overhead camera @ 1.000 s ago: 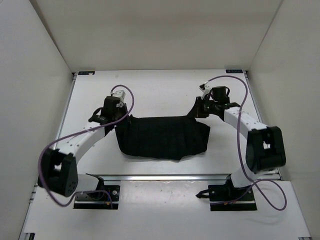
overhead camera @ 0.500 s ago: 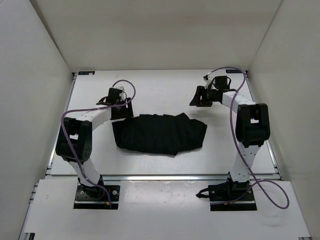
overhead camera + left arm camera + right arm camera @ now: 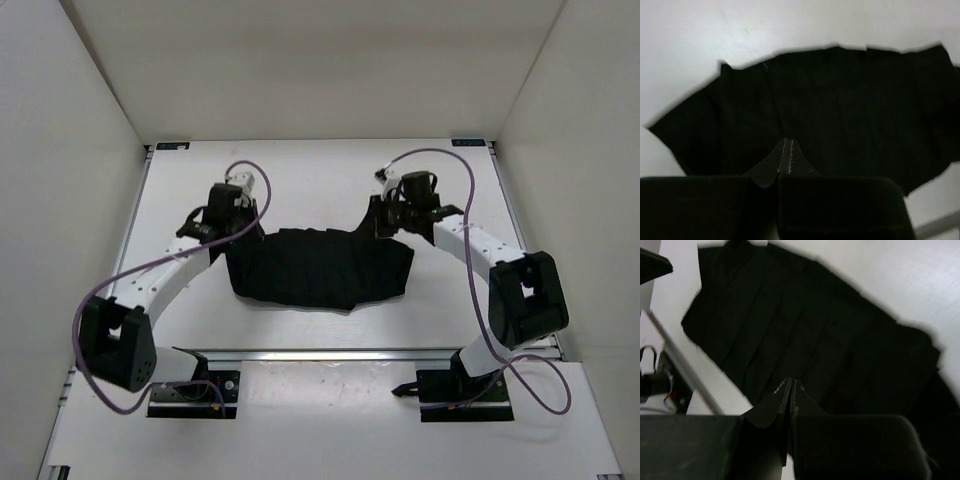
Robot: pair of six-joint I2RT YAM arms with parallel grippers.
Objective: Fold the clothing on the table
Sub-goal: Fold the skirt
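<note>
Comparing the overhead view with that of half a second earlier, both grippers are found returned to the far edge of the clothing. The left gripper is set at its far left corner, the right gripper at its far right corner. In each wrist view the jaws are shown pressed together over black fabric; whether cloth is pinched cannot be told. The clothing is spread at the middle of the table. A fresh grasp for the next fold is judged not yet to be in hand
</note>
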